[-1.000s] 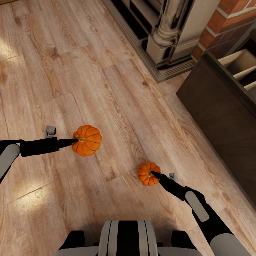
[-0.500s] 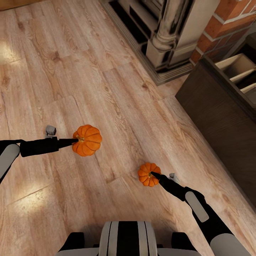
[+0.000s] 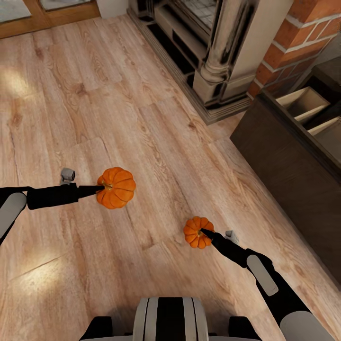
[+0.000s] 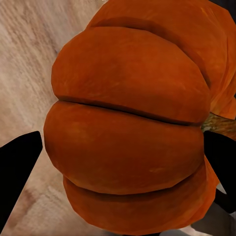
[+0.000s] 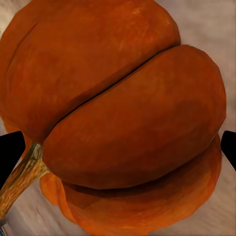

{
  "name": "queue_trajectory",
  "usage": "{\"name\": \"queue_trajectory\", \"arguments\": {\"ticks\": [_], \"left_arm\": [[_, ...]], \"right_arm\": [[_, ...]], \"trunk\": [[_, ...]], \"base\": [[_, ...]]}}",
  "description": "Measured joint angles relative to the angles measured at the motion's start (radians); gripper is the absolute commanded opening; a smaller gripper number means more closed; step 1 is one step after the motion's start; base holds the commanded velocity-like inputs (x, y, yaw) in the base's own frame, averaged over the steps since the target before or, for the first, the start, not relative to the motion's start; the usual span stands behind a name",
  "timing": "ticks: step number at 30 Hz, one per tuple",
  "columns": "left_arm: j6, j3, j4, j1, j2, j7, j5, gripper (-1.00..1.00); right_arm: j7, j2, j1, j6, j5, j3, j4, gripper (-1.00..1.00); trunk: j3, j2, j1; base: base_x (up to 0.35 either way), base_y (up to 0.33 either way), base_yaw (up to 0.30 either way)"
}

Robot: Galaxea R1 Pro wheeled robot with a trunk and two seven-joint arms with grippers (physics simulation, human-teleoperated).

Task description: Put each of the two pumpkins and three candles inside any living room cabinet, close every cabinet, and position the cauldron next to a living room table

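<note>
Pumpkins (image 3: 116,187) (image 3: 198,231) are clamped in the left gripper (image 3: 100,188) and right gripper (image 3: 202,231) above bare floor (image 3: 142,118); cabinet (image 3: 289,175) edge stands right.

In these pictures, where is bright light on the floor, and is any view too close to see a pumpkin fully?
Head view: pale sunlit patches on the wood floor at far left. Left wrist view: the left pumpkin runs past the frame. Right wrist view: the right pumpkin is likewise cropped, floor behind it blurred.
</note>
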Motion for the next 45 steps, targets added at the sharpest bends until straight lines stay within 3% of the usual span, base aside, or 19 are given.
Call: {"name": "queue_trajectory", "arguments": {"ticks": [12,17,19,25,31,33,34,38,40,41,42,43,44,45], "left_arm": [[-0.001,0.000,0.023,0.006,0.000,0.000,0.001,-1.00],[-0.005,0.002,0.117,0.006,0.001,0.003,-0.014,-1.00],[-0.009,0.000,0.151,0.006,0.014,0.003,-0.028,-1.00],[-0.003,-0.004,0.185,0.021,0.032,0.005,-0.020,-1.00],[0.000,-0.005,0.187,0.113,0.035,0.008,-0.018,-1.00],[-0.011,-0.005,0.187,0.139,0.035,0.009,-0.039,-1.00],[-0.002,-0.005,0.187,0.155,0.035,0.010,-0.020,-1.00],[-0.003,-0.006,0.187,0.222,0.035,0.014,-0.032,-1.00],[-0.014,-0.005,0.187,0.250,0.035,0.014,-0.068,-1.00],[-0.010,-0.005,0.187,0.255,0.035,0.013,-0.059,-1.00],[0.007,-0.001,0.183,0.294,0.035,0.014,-0.032,-1.00],[-0.015,-0.002,0.182,0.307,0.035,0.016,-0.094,-1.00],[-0.019,0.000,0.184,0.311,0.035,0.014,-0.101,-1.00],[-0.006,0.003,0.185,0.314,0.035,0.014,-0.073,-1.00]], "right_arm": [[0.010,-0.005,0.000,0.014,-0.002,0.000,-0.017,-1.00],[0.012,-0.016,0.000,0.016,-0.007,0.001,-0.019,-1.00],[0.015,-0.018,0.000,0.035,-0.007,0.002,-0.023,-1.00],[0.044,-0.019,0.000,0.072,-0.006,0.002,-0.054,-1.00],[0.047,-0.018,0.000,0.075,-0.008,0.006,-0.057,-1.00],[0.047,-0.018,0.000,0.075,-0.009,0.008,-0.058,-1.00],[0.047,-0.018,0.000,0.078,-0.011,0.008,-0.058,-1.00],[0.046,-0.017,0.000,0.105,-0.015,0.007,-0.059,-1.00],[0.046,-0.017,0.000,0.118,-0.015,0.009,-0.059,-1.00],[0.045,-0.017,0.000,0.119,-0.015,0.009,-0.059,-1.00],[0.045,-0.014,0.000,0.124,-0.014,0.009,-0.059,-1.00],[0.045,-0.013,0.000,0.124,-0.013,0.009,-0.059,-1.00],[0.045,-0.013,0.000,0.124,-0.010,0.009,-0.059,-1.00],[0.045,-0.013,0.000,0.124,-0.009,0.009,-0.059,-1.00]], "trunk": [[0.046,0.003,-0.005],[0.066,0.004,-0.008],[0.073,0.004,-0.009],[0.097,0.006,-0.011],[0.120,0.007,-0.014],[0.128,0.008,-0.015],[0.131,0.008,-0.015],[0.147,0.009,-0.017],[0.155,0.009,-0.018],[0.159,0.010,-0.018],[0.162,0.010,-0.019],[0.166,0.010,-0.019],[0.170,0.010,-0.020],[0.174,0.011,-0.020]], "base": [[0.000,0.000,0.000],[0.000,0.000,0.000],[0.000,0.000,0.000],[0.000,0.000,0.000],[0.000,0.000,0.000],[0.000,0.000,0.000],[0.000,0.000,0.000],[0.000,0.000,0.000],[0.000,0.000,0.000],[0.000,0.000,0.000],[0.000,0.000,0.000],[0.000,0.000,0.000],[0.000,0.000,0.000],[0.000,0.000,0.000]]}}
